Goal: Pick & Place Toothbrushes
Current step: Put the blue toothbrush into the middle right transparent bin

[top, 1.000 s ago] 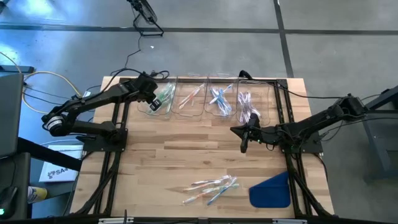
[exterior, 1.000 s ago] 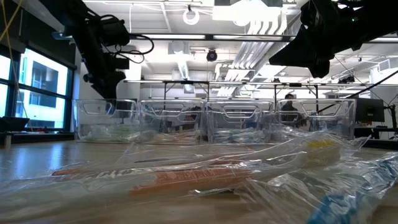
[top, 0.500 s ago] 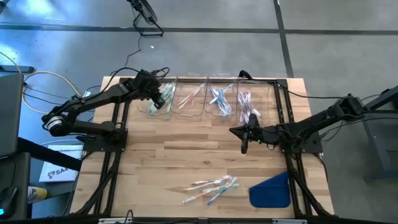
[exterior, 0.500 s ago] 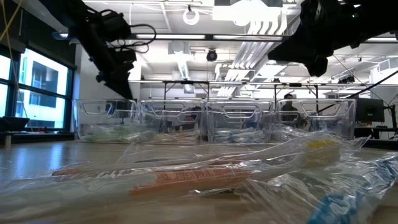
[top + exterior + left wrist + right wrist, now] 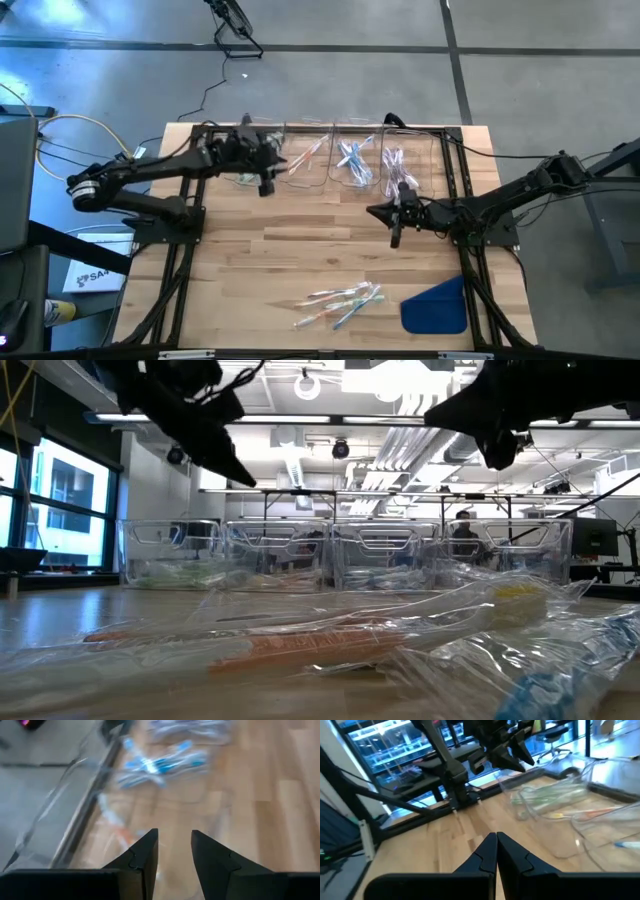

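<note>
Four clear bins (image 5: 330,158) stand in a row along the table's far edge, with green (image 5: 555,795), pink-orange (image 5: 308,152), blue (image 5: 160,764) and purple (image 5: 396,165) toothbrushes sorted in them. A loose pile of wrapped toothbrushes (image 5: 342,300) lies near the table's front edge. My left gripper (image 5: 266,172) hangs above the two leftmost bins, open (image 5: 174,845) with nothing between its fingers. In front of the rightmost bin, my right gripper (image 5: 392,222) hovers above the table, shut (image 5: 496,845) and empty.
A blue flat piece (image 5: 436,308) lies at the table's near right corner, beside the pile. Bare wooden table (image 5: 300,235) stretches between the bins and the pile. In the low view the wrapped toothbrushes (image 5: 320,645) fill the foreground.
My left gripper has risen out of the leftmost bin and swung toward the table's right, along the row of bins. It has tipped up from pointing steeply down to a shallow slant. My right gripper has tipped up slightly.
</note>
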You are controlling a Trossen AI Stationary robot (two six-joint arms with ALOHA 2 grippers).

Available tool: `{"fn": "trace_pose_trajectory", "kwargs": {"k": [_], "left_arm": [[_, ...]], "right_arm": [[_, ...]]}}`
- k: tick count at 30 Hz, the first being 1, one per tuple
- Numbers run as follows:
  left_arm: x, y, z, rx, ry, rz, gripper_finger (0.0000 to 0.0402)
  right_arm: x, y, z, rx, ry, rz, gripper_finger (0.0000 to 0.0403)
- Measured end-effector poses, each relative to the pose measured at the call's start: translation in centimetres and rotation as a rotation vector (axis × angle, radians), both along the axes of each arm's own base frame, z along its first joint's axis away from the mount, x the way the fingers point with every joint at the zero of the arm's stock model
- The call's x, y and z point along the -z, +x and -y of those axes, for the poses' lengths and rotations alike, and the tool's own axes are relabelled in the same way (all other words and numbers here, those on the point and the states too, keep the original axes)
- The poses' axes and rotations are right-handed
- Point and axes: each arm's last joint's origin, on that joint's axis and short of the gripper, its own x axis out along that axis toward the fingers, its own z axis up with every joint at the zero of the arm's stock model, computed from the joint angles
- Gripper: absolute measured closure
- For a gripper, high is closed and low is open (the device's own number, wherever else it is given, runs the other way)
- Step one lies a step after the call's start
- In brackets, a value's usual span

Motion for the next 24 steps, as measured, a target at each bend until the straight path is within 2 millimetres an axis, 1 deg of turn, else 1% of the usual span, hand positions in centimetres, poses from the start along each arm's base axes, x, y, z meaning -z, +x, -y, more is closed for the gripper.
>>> {"fn": "trace_pose_trajectory", "kwargs": {"k": [5, 9, 12, 15, 17, 21, 24], "left_arm": [[0.0, 1.4, 3.6, 0.112, 0.064, -0.020, 0.0288], [-0.1, 2.1, 6.5, 0.194, 0.114, -0.024, 0.0288], [0.0, 2.3, 8.1, 0.212, 0.170, -0.042, 0.0288], [0.2, 2.4, 9.0, 0.217, 0.197, -0.061, 0.0288], [0.1, 2.5, 9.4, 0.238, 0.182, -0.041, 0.0288], [0.1, 2.5, 9.6, 0.288, 0.147, -0.035, 0.0288], [0.1, 2.5, 9.5, 0.284, 0.153, -0.038, 0.0288]], "right_arm": [[0.0, 0.0, -0.1, -0.022, 0.012, 0.001, 0.0401], [0.0, 0.0, -0.1, -0.022, 0.010, 0.001, 0.0401], [0.1, 0.0, -0.1, -0.022, 0.007, -0.011, 0.0401], [0.2, 0.0, -0.1, -0.022, 0.006, -0.015, 0.0401], [0.2, 0.0, -0.1, -0.022, 0.005, -0.015, 0.0401], [0.2, 0.0, -0.1, -0.022, 0.008, -0.023, 0.0401], [0.4, 0.0, -0.1, -0.018, 0.027, -0.039, 0.0401]]}}
